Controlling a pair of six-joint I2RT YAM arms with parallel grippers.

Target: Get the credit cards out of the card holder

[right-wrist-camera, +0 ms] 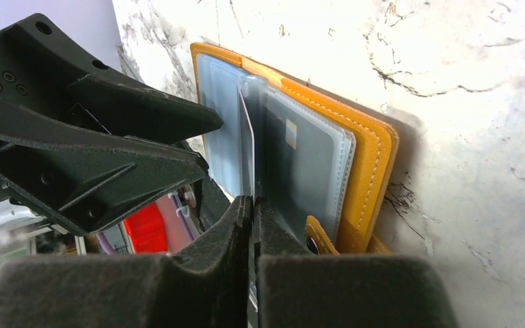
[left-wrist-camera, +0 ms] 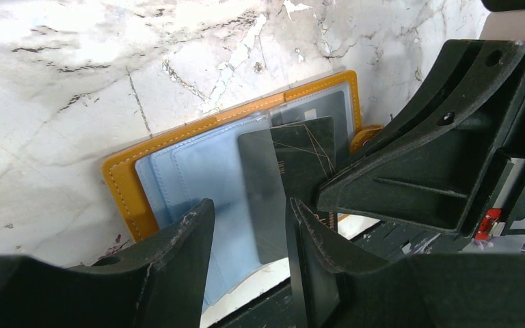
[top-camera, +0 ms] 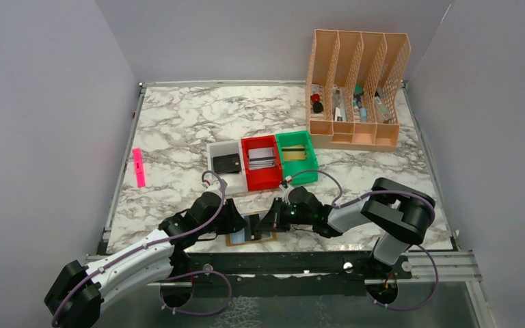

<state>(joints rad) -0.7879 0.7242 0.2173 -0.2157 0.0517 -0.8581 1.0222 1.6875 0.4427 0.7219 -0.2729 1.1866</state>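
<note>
holder spot: lying open and flat on the marble, near side of the red bin, a little apart from it, toward the arm bases
holder build: tan stitched cover, pale blue panels, clear sleeves fanned up in the middle; looks light and floppy, so likely to slide or lift if tugged
card: dark, thin, stiff-looking, sticking partway out of a sleeve; faces probably slick, so an edge-on pinch seems the only real option
right claw: near-right of the red bin, tips pressed together on a thin upright edge; looks like that card, though could be sleeve plastic too, tough call
left claw: near-left of the red bin, fingers apart, nothing pinched, over the blue panel side; can't tell if touching
where to grab: card by its exposed end, pulled straight along the sleeve; holder pinned down on the cover, not on the sleeves
watch out: sleeve riding along with the card, whole holder dragging, thin plastic creasing if yanked sideways
</note>
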